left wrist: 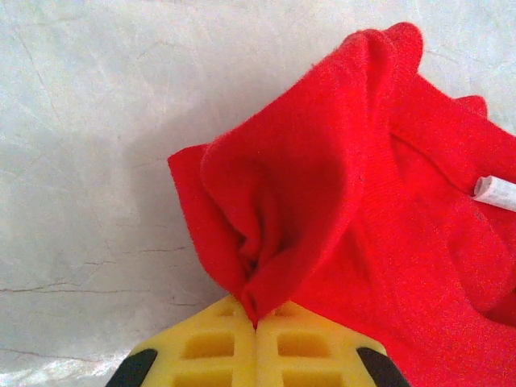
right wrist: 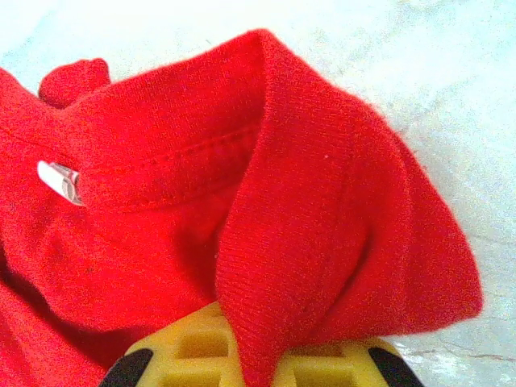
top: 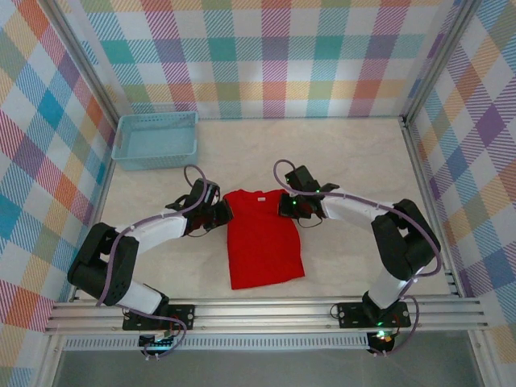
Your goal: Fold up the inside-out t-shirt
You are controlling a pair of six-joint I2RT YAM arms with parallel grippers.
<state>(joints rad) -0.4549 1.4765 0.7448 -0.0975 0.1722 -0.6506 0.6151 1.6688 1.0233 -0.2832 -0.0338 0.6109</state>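
The inside-out t-shirt (top: 263,240) lies on the table as a narrow red rectangle, sleeves folded in, with its small white tag (top: 260,195) at the far collar edge. My left gripper (top: 226,211) is at the shirt's far left corner, shut on a pinch of red cloth (left wrist: 282,210) between its yellow fingers (left wrist: 211,343). At the far right corner my right gripper (top: 284,207) is shut on a fold of red cloth (right wrist: 322,242) that runs down between its yellow fingers (right wrist: 187,348). The tag (right wrist: 60,182) shows left of that fold.
A light blue basket (top: 156,139) stands at the back left of the pale table (top: 355,153). Plaid walls enclose the sides and back. An aluminium rail (top: 266,310) runs along the near edge by the arm bases.
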